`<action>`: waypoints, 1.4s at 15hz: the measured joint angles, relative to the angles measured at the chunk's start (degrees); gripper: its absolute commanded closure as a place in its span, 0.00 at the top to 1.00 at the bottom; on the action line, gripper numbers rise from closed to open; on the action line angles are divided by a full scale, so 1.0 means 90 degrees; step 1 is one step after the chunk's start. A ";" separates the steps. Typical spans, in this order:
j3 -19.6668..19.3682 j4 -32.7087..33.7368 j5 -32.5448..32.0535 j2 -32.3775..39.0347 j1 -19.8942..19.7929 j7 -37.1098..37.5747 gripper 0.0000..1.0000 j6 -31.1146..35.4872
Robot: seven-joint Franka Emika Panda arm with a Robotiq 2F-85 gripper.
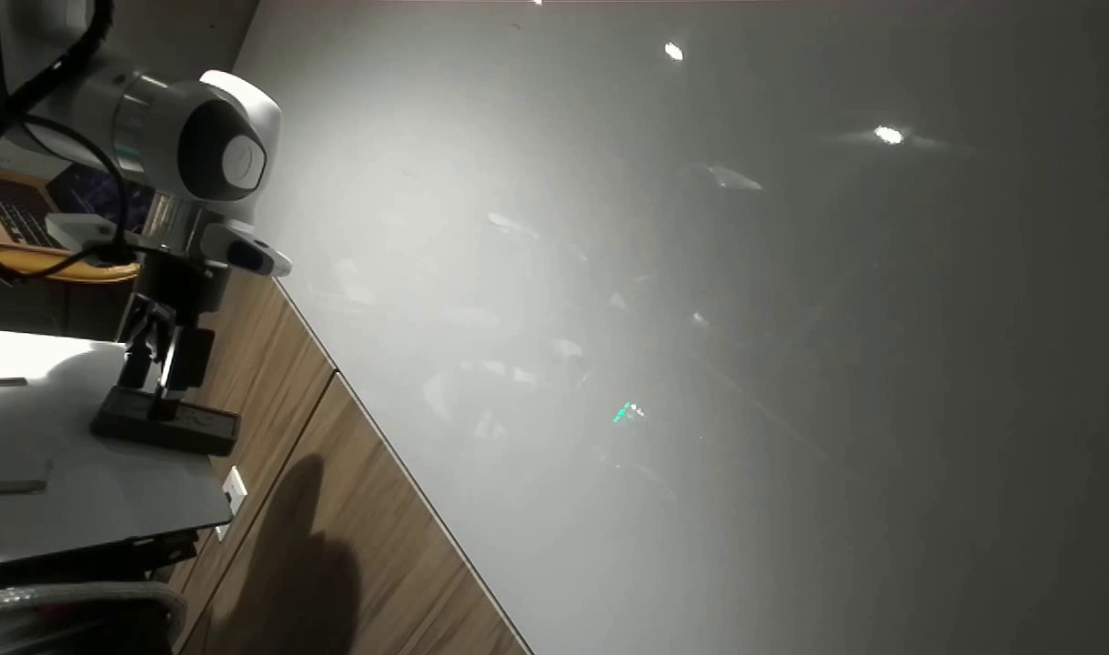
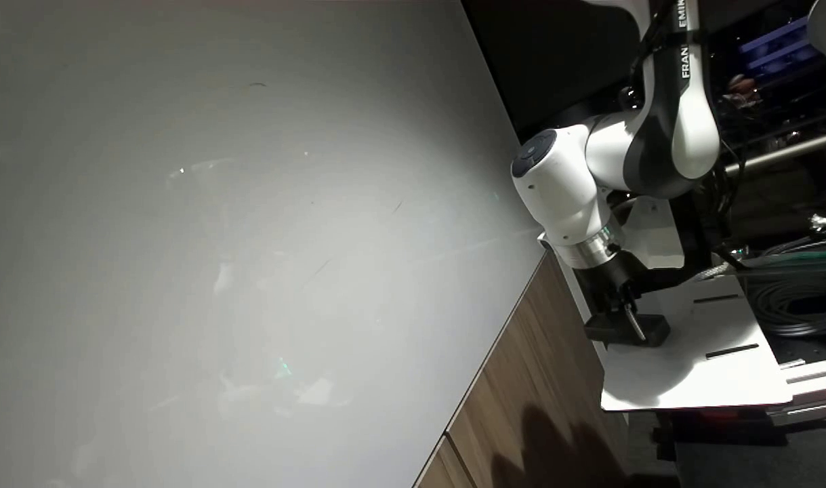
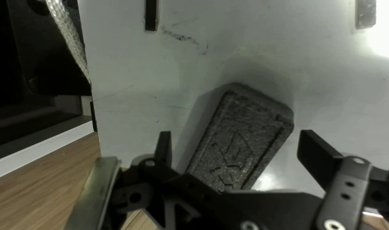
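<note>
Within the spread gripper (image 3: 237, 148) lies a felt-like oblong block (image 3: 240, 137).

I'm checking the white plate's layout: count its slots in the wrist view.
2. One slot is up and left of the grey block, the other slot up and right; both run off the picture's top. More may hide behind the block or tool.
</note>
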 measured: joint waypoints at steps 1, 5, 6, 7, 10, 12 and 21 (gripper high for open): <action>-0.0018 0.0003 -0.0006 0.0000 -0.0004 0.0009 1.00 0.0000; -0.0142 0.0008 -0.0032 0.0000 -0.0066 0.0014 1.00 0.0000; -0.0178 0.0008 -0.0036 0.0000 -0.0097 0.0014 1.00 0.0000; -0.0209 0.0009 -0.0039 0.0000 -0.0133 0.0014 1.00 0.0000; -0.0279 0.0012 -0.0042 0.0000 -0.0215 0.0014 1.00 0.0000; -0.0297 0.0012 -0.0042 0.0000 -0.0228 0.0014 1.00 0.0000; -0.0229 0.0020 -0.0013 -0.0177 -0.0174 0.0013 1.00 0.0011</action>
